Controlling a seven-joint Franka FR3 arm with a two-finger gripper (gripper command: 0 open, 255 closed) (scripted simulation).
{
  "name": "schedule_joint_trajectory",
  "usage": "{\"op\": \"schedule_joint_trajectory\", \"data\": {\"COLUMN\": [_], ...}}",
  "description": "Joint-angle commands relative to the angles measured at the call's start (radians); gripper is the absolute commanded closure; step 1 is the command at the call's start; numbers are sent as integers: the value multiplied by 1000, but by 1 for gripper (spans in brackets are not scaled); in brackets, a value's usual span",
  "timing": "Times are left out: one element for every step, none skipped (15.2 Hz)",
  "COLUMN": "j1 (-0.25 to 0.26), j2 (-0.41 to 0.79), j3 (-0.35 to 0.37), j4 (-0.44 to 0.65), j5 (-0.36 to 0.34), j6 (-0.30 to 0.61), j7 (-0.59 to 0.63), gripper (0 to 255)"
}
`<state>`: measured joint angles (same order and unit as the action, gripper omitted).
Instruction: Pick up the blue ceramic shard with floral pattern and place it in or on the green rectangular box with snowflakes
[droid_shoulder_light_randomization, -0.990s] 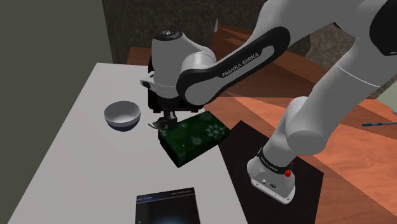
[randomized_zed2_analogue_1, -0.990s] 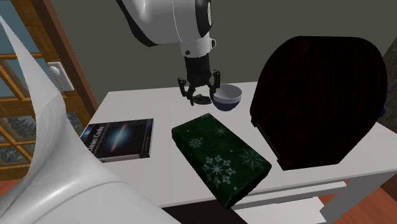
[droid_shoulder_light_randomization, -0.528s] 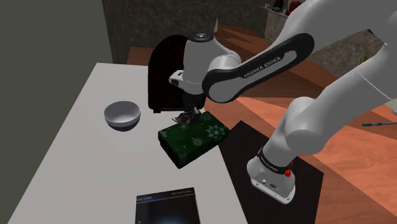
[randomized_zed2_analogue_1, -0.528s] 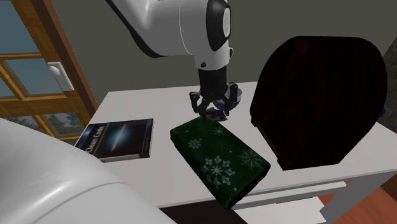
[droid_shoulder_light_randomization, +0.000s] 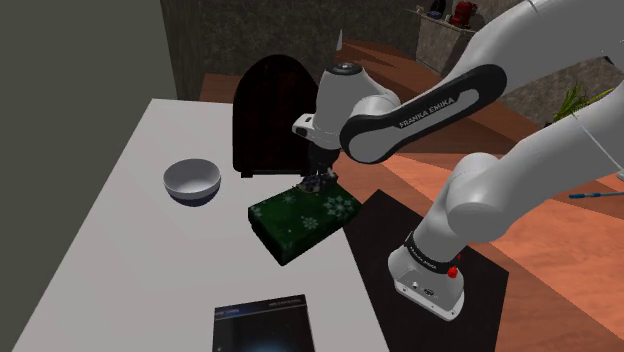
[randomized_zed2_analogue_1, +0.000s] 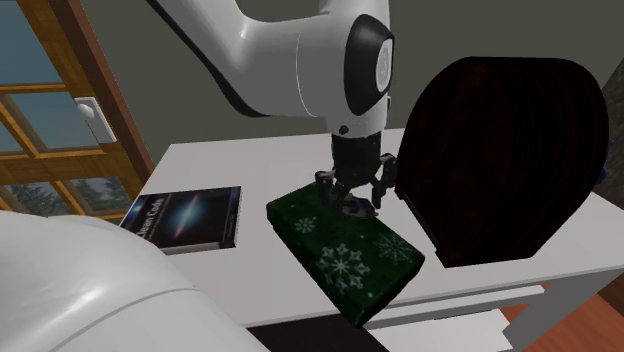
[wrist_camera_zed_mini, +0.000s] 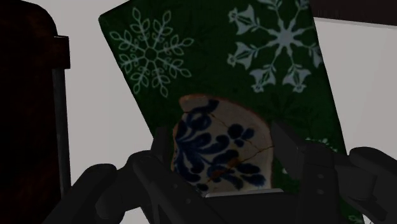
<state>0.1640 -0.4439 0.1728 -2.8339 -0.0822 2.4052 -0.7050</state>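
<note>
The blue-and-white floral shard (wrist_camera_zed_mini: 219, 153) sits clasped between my black fingers (wrist_camera_zed_mini: 287, 147), just above the green box with snowflakes (wrist_camera_zed_mini: 191, 57). In the shoulder view my gripper (droid_shoulder_light_randomization: 320, 183) hangs over the far end of the green box (droid_shoulder_light_randomization: 303, 215), beside the dark arched object. The second exterior view shows the gripper (randomized_zed2_analogue_1: 357, 200) low over the box (randomized_zed2_analogue_1: 345, 250), with the shard (randomized_zed2_analogue_1: 357, 208) a small pale piece at its tips. I cannot tell whether the shard touches the box top.
A dark arched object (droid_shoulder_light_randomization: 270, 115) stands right behind the box. A grey bowl (droid_shoulder_light_randomization: 192, 181) rests on the white table (droid_shoulder_light_randomization: 120, 230) toward the shoulder view's left. A book (droid_shoulder_light_randomization: 265, 325) lies near the front edge. The stand (droid_shoulder_light_randomization: 430, 280) is at lower right.
The gripper, carrying the shard, has travelled from beside the bowl toward the shoulder view's right and now hangs over the green box near the dark arched object.
</note>
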Motion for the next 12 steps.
{"op": "schedule_joint_trajectory", "data": {"j1": [-5,-8,-12,-15,-19,-23,-28,-28,-28,-28,-28,-28], "j2": [24,38,53,68,84,100,119,119,119,119,119,119], "j3": [3,6,8,11,14,17,20,20,20,20,20,20], "j4": [-13,-18,-22,-27,-30,-34,-38,-38,-38,-38,-38,-38], "j5": [-7,-11,-16,-21,-27,-33,-41,-41,-41,-41,-41,-41], "j6": [38,57,76,95,114,134,156,156,155,156,156,156], "j7": [6,11,16,21,27,33,40,40,40,40,40,40], "gripper": [255,255,255,255,255,255,255,255,255,255,255,255]}}
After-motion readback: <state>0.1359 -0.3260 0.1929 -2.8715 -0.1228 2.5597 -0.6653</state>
